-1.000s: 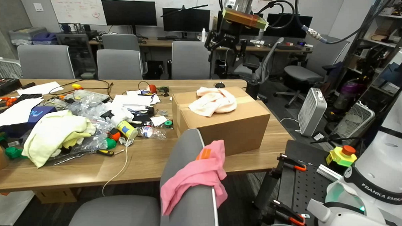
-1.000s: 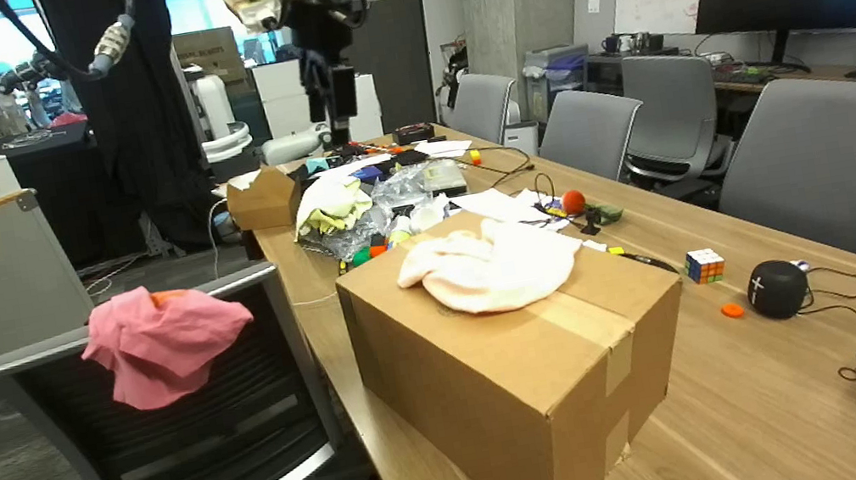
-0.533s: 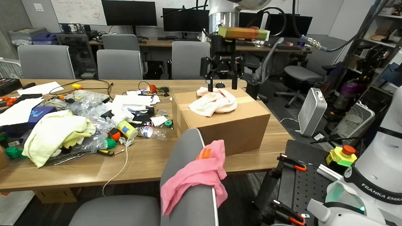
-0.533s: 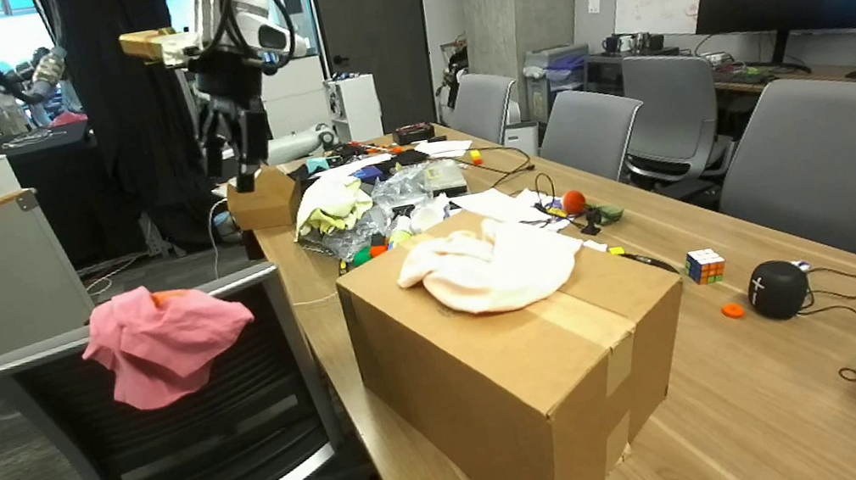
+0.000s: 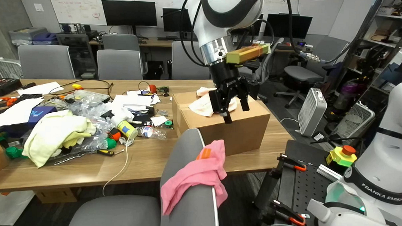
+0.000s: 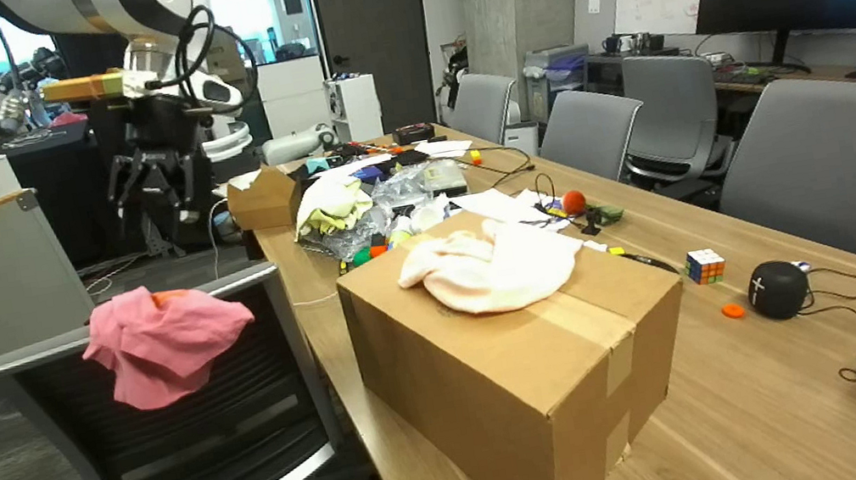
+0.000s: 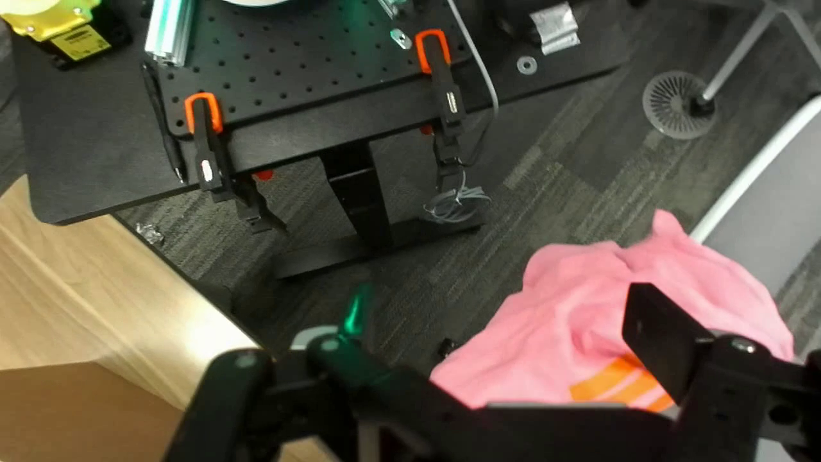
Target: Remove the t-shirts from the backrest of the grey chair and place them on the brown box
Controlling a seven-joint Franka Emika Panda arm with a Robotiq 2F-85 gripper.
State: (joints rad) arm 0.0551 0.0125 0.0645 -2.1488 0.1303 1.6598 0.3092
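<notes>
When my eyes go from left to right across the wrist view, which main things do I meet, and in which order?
Brown box, first orange-tipped clamp, second orange-tipped clamp, pink t-shirt, grey chair backrest. The order goes by their visible middles.

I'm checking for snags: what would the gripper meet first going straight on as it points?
Likely the pink t-shirt: in the wrist view it lies beyond one finger. Depth is unclear; the gripper could instead pass beside it, towards the floor.
</notes>
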